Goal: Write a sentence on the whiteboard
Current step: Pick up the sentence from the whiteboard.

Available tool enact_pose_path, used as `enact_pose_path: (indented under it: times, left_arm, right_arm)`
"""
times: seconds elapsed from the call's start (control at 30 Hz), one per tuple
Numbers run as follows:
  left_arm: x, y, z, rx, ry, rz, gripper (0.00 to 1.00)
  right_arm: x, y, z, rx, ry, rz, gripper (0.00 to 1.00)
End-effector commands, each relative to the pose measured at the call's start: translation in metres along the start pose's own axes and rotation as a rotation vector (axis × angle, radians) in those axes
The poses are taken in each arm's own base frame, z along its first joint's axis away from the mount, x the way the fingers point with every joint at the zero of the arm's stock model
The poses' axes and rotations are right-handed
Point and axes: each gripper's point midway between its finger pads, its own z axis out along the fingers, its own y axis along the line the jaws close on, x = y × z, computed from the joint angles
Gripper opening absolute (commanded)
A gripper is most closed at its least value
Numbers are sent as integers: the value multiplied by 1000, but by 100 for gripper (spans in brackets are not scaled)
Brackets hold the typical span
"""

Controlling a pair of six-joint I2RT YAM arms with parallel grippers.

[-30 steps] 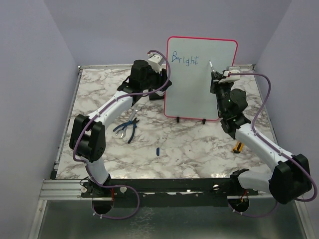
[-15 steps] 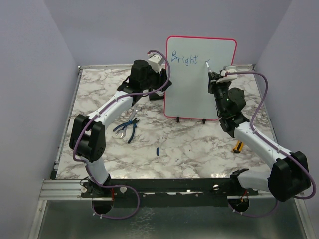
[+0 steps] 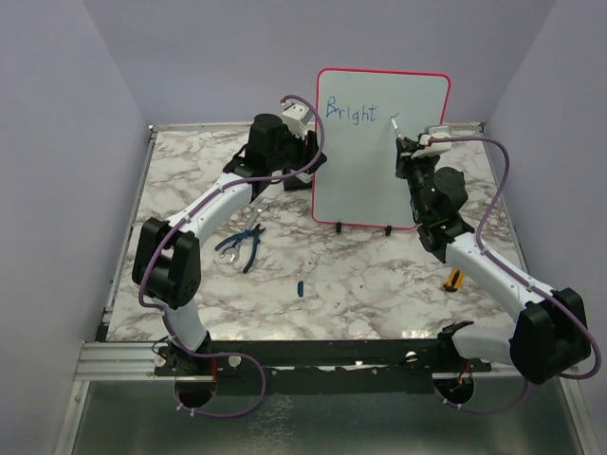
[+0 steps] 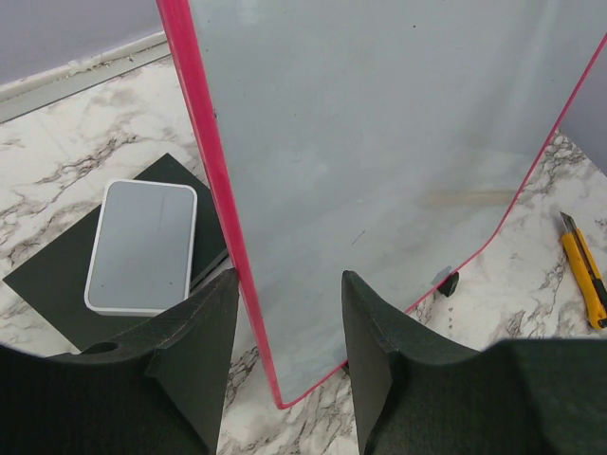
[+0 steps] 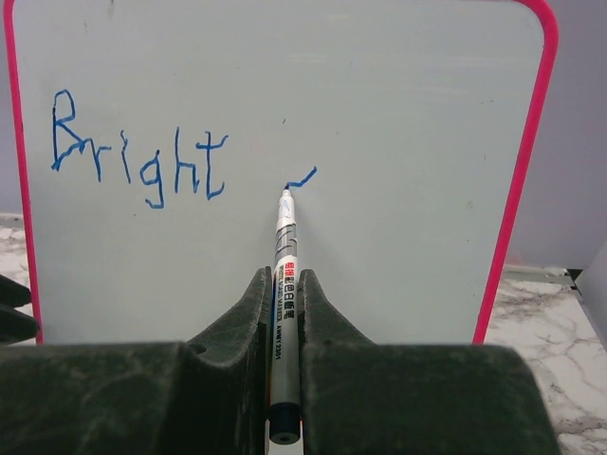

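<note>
The whiteboard (image 3: 379,175) stands upright at the back of the table, red-framed, on small black feet. The sentence (image 3: 351,111) reads only "Bright" in blue at its top left, also plain in the right wrist view (image 5: 142,156). To the right of that word is a short blue stroke (image 5: 302,177). My right gripper (image 5: 285,277) is shut on a white marker (image 5: 285,246) whose tip touches the low end of that stroke. My left gripper (image 4: 287,284) is at the board's left edge (image 4: 223,218), jaws apart, the red frame close by the left finger.
Blue-handled pliers (image 3: 242,248) and a small blue cap (image 3: 300,287) lie in front of the board. A yellow utility knife (image 3: 453,280) lies at the right. A grey-white block (image 4: 140,246) rests on a black pad left of the board. Lilac walls close the sides.
The right gripper has shifted slightly left with the marker, and a short blue stroke has appeared right of "Bright". The left arm has not moved.
</note>
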Motion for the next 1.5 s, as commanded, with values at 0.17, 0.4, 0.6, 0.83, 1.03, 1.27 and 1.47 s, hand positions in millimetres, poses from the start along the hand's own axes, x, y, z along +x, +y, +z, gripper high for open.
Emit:
enact_pose_path:
  times: [0.17,0.4,0.6,0.83,1.03,1.27,1.47]
  left_arm:
    - [-18,-9,-9,20,-38,17,49]
    - [-17,-9,-9,21,-37,16,49]
    - [-16,-9,-9,22,-36,15,49]
    - [-15,-9,-8,25,-33,12,49]
    - [-15,-10,-7,27,-31,12,49]
    - [-16,-10,-8,27,-33,13,49]
    - [-16,-10,-8,27,-34,15,49]
  right_arm:
    - [21,-8,-8,29,61,-13,1]
    - [14,-15,-6,66,45,-18,1]
    - [3,-11,-1,48,19,-23,1]
    - [-8,-8,7,32,-6,-30,1]
    - [-12,-8,11,34,-17,-37,1]
    - [-18,-9,15,46,-31,-45,1]
    - [-24,-11,21,56,-40,-60,1]
